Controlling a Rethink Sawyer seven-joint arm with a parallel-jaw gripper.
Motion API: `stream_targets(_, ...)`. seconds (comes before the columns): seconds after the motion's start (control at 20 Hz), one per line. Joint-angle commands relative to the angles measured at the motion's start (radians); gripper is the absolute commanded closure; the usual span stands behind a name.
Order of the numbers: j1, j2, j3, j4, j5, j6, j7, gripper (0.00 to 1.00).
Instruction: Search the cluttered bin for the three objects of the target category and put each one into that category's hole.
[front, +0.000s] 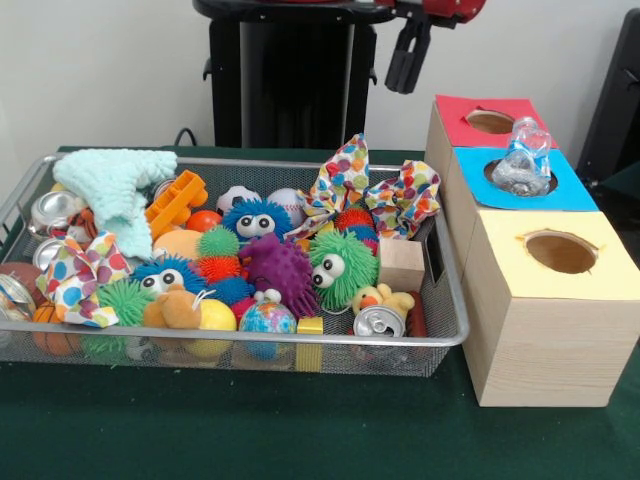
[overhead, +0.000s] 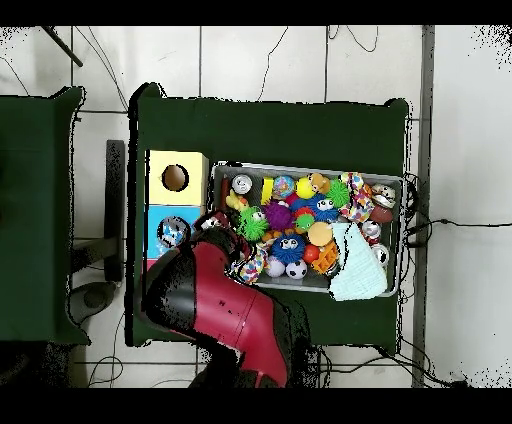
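The wire mesh bin (front: 250, 341) is full of toys; in the overhead view its rim (overhead: 300, 167) shows right of the boxes. One clear plastic bottle sits in the hole of the blue-topped box and sticks out above it; it also shows in the overhead view (overhead: 173, 232). No other bottle shows among the clutter. The red-topped box's hole (front: 490, 121) is empty. My gripper (front: 406, 62) hangs high above the bin's edge, left of the red-topped box, holding nothing. In the overhead view my red arm (overhead: 225, 300) covers the red-topped box.
The yellow-topped box (front: 560, 252) stands nearest the camera, its hole (overhead: 175, 178) empty. The bin holds polka-dot cloths (front: 375, 190), silver cans (front: 378, 322), fuzzy and spiky balls (front: 338, 265), a mint knitted cloth (front: 120, 190) and a wooden block (front: 400, 263).
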Motion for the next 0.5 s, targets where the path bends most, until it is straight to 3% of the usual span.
stream_targets(0.05, 0.010, 0.032, 0.115, 0.010, 0.040, 0.072, 0.180, 1.00)
stream_targets(0.5, 0.067, 0.118, 0.082, -0.045, 0.099, 0.038, 0.240, 1.00)
